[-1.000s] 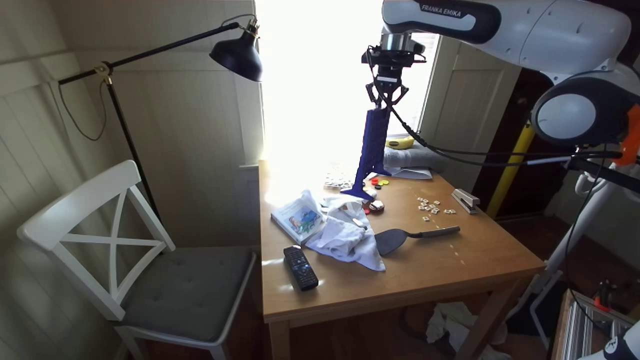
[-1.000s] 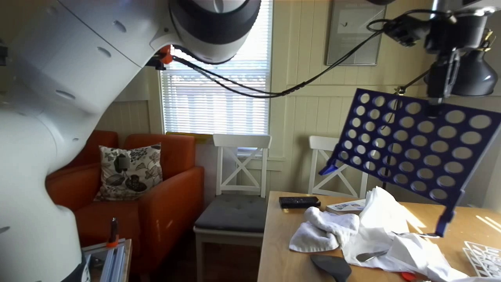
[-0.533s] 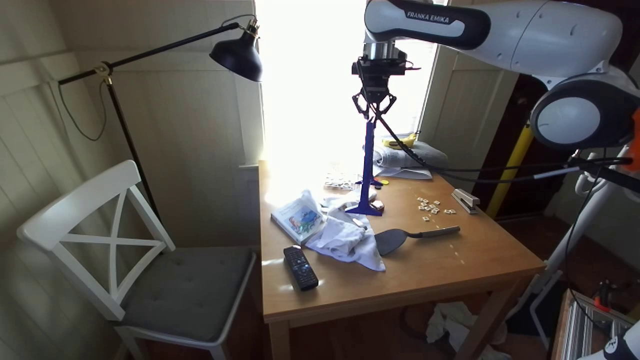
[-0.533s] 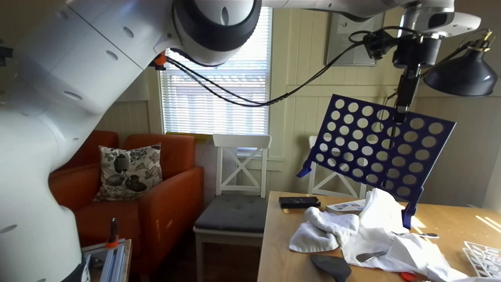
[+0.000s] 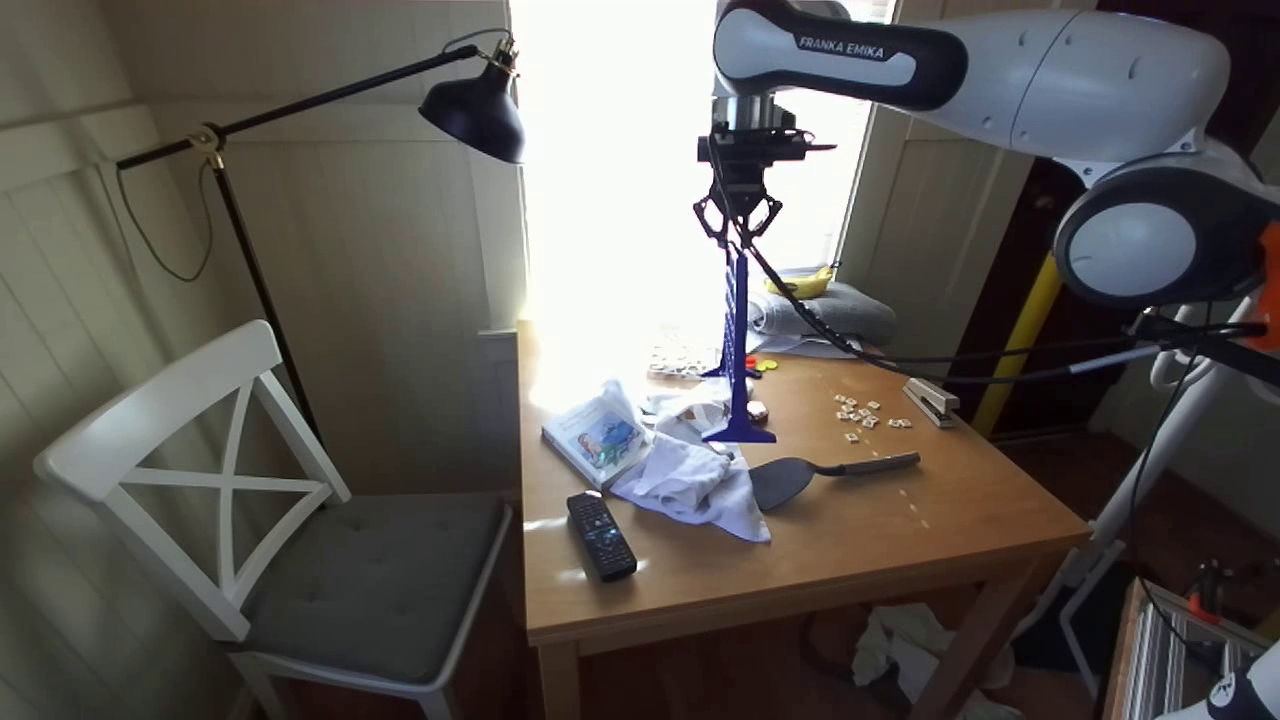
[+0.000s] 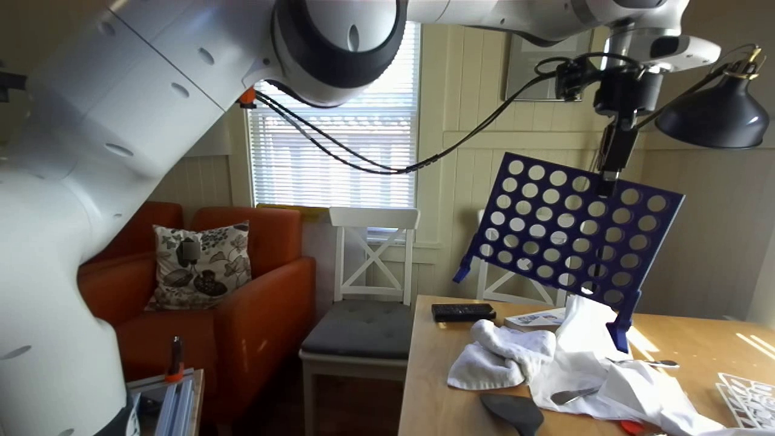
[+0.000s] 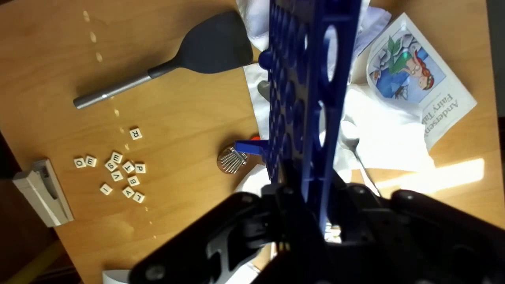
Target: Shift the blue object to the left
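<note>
The blue object is an upright rack with rows of round holes and two feet. It shows edge-on in an exterior view point(image 5: 738, 345) and broadside in an exterior view point(image 6: 574, 232). My gripper point(image 5: 736, 243) is shut on the rack's top edge, and this grip also shows in an exterior view point(image 6: 607, 181). The rack hangs tilted above the table, one foot lower than the other. I cannot tell whether the lower foot touches the white cloth. In the wrist view the rack point(image 7: 335, 96) stands between the gripper's fingers point(image 7: 305, 181).
On the wooden table point(image 5: 800, 560) lie a white cloth point(image 5: 690, 480), a book point(image 5: 600, 440), a remote point(image 5: 602, 535), a spatula point(image 5: 785, 480), letter tiles point(image 5: 865, 415) and a stapler point(image 5: 932, 402). A banana point(image 5: 800, 283) rests on a grey towel. A lamp point(image 6: 714, 115) stands behind.
My gripper and the held rack have moved down, and leftward in both exterior views. The rack has turned from slanted to nearly edge-on in an exterior view. The table's things have not moved.
</note>
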`<state>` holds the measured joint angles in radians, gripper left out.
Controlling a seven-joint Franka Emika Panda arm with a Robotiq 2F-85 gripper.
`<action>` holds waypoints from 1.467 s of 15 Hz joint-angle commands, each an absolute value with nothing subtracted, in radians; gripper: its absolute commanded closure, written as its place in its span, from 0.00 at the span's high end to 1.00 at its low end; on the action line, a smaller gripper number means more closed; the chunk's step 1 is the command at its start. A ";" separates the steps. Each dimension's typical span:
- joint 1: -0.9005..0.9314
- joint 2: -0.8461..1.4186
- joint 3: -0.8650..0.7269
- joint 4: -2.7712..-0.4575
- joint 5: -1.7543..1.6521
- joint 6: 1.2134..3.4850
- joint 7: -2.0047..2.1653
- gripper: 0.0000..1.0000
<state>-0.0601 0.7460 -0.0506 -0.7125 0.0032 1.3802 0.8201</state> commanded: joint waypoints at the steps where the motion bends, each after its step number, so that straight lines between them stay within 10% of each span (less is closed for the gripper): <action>1: 0.005 0.786 -0.046 -0.688 -0.068 1.411 0.692 0.05; 22: 0.113 0.823 -0.054 -0.798 -0.085 1.572 0.892 0.05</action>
<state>0.1159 0.8519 -0.0551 -0.7288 -0.0937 1.5463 0.8666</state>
